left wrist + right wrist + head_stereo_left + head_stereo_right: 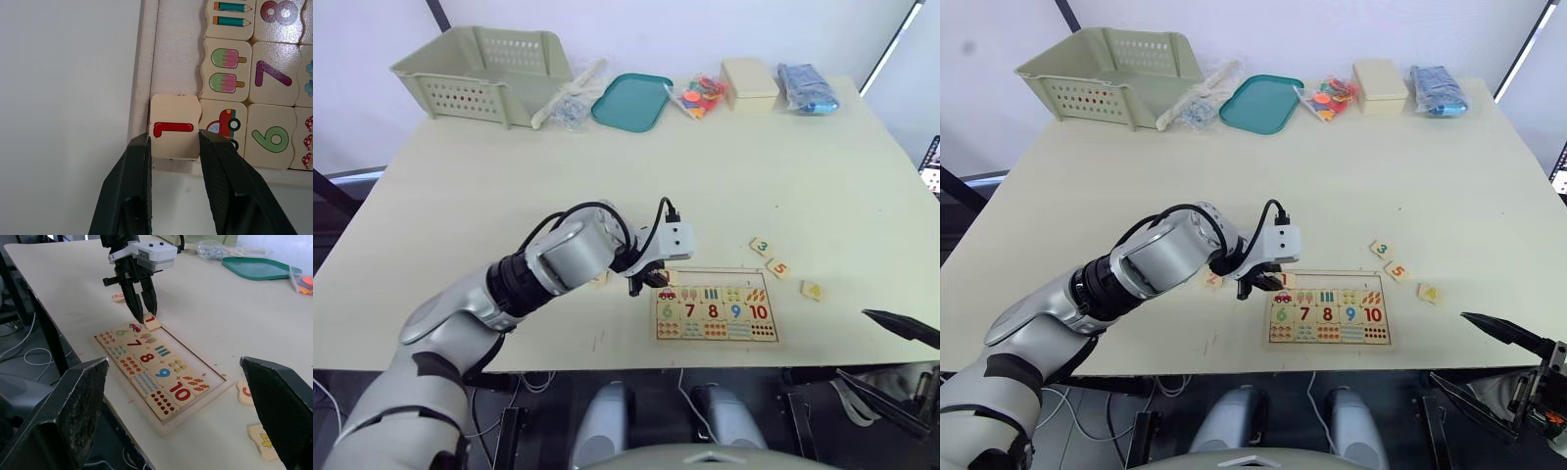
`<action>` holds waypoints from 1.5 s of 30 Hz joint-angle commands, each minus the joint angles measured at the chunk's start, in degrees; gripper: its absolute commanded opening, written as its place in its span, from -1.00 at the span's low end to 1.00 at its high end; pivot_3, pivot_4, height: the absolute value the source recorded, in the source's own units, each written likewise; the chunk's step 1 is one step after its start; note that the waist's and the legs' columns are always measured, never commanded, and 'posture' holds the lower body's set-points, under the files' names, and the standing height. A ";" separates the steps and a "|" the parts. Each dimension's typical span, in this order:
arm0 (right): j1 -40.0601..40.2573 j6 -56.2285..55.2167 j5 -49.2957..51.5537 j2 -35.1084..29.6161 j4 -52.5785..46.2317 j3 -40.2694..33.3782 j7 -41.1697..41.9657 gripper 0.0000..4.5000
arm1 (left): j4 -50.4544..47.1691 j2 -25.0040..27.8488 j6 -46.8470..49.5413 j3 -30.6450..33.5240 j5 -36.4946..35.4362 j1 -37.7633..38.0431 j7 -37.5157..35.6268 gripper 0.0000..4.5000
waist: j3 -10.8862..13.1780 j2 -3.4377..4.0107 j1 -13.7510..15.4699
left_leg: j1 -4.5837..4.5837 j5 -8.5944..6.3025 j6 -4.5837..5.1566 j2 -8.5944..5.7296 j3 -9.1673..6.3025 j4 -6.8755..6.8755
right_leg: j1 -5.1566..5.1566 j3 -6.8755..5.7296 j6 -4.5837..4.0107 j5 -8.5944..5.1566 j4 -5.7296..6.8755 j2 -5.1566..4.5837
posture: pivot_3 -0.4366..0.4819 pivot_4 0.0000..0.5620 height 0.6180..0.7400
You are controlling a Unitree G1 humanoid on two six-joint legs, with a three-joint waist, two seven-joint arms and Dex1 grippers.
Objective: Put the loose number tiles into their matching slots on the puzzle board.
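On the table (pixel 509 176), the puzzle board (pixel 215 382) lies near the front edge. The left gripper (pixel 173 147) is clamped on the 1 tile (pixel 174 132), resting in the board's corner slot. At three o'clock, the right gripper (pixel 181 406) gapes wide, with the 3 tile (pixel 761 246), 5 tile (pixel 779 267) and 4 tile (pixel 813 290) lying loose.

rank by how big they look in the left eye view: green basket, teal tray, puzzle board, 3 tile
1. green basket
2. puzzle board
3. teal tray, though it sits farther from the camera, so this is unsure against the board
4. 3 tile
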 commanded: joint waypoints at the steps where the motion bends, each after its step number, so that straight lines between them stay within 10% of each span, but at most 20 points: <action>1: 0.09 -0.39 0.75 -0.37 -1.62 -0.42 -0.20 1.00 | -0.39 0.16 -0.45 -0.37 0.96 -0.54 -0.52 -0.59 | 0.00 0.00 0.00 | 0.00 0.00 0.00 0.00 0.00 0.00 | 0.00 0.00 0.00 0.00 0.00 0.00 | -0.05 -0.47 1.00; 38: 0.14 -1.22 0.09 0.65 -1.16 0.57 -0.58 1.00 | -0.21 -0.35 -0.77 0.17 1.80 -1.41 -2.23 -0.59 | 0.00 0.00 0.00 | 0.00 0.00 0.00 0.00 0.00 0.00 | 0.00 0.00 0.00 0.00 0.00 0.00 | -0.05 -0.47 1.00; 39: 0.17 -1.25 0.09 0.69 -1.10 0.59 -0.55 1.00 | -0.25 -0.36 -0.77 0.19 1.79 -1.41 -2.29 -0.14 | 0.00 0.00 0.00 | 0.00 0.00 0.00 0.00 0.00 0.00 | 0.00 0.00 0.00 0.00 0.00 0.00 | -0.05 -0.47 1.00; 42: 0.29 -1.40 0.10 0.84 -0.94 0.56 -0.40 1.00 | -0.26 -0.39 -0.81 0.23 1.86 -1.39 -2.31 0.38 | 0.00 0.00 0.00 | 0.00 0.00 0.00 0.00 0.00 0.00 | 0.00 0.00 0.00 0.00 0.00 0.00 | -0.05 -0.47 1.00; 45: 0.26 -1.42 0.03 0.85 -0.89 0.64 -0.43 1.00 | -0.12 -0.44 -0.98 0.40 1.92 -1.44 -2.30 0.53 | 0.00 0.00 0.00 | 0.00 0.00 0.00 0.00 0.00 0.00 | 0.00 0.00 0.00 0.00 0.00 0.00 | -0.05 -0.47 1.00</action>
